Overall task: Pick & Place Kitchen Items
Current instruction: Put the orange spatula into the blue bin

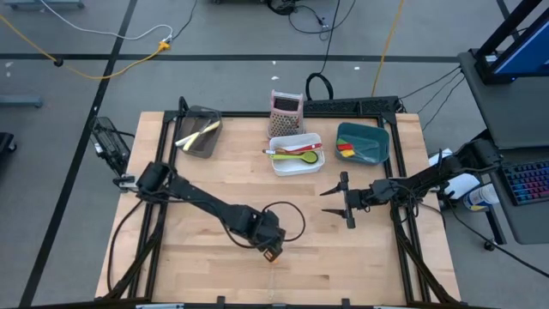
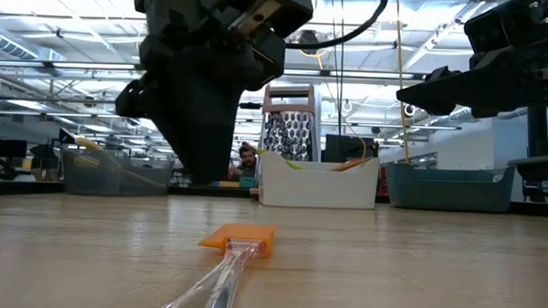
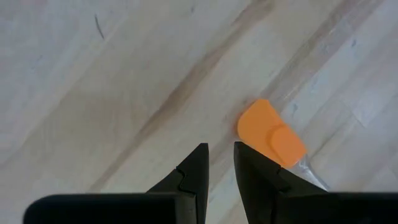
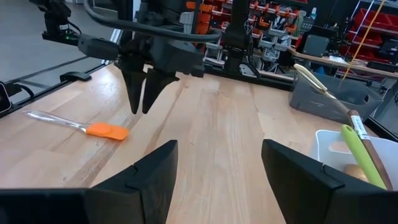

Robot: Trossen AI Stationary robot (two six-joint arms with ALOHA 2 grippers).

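High view: utensils are seen in the white bin (image 1: 296,163), teal bin (image 1: 364,153) and dark bin (image 1: 199,142), upper centre.

Low view: the orange spatula (image 2: 239,240) lies on the tabletop (image 2: 416,260), lower centre, unplaced.

Left wrist: the left gripper (image 3: 219,167) is narrowly parted, empty, beside it.

Right wrist: the right gripper (image 4: 217,171) is spread, empty.

No writing is legible.

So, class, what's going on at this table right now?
The left end effector hovers just above the wood beside an orange spatula, fingers narrowly apart and holding nothing. The right end effector waits open near the middle. Other utensils already lie in the white bin, teal bin and dark bin.
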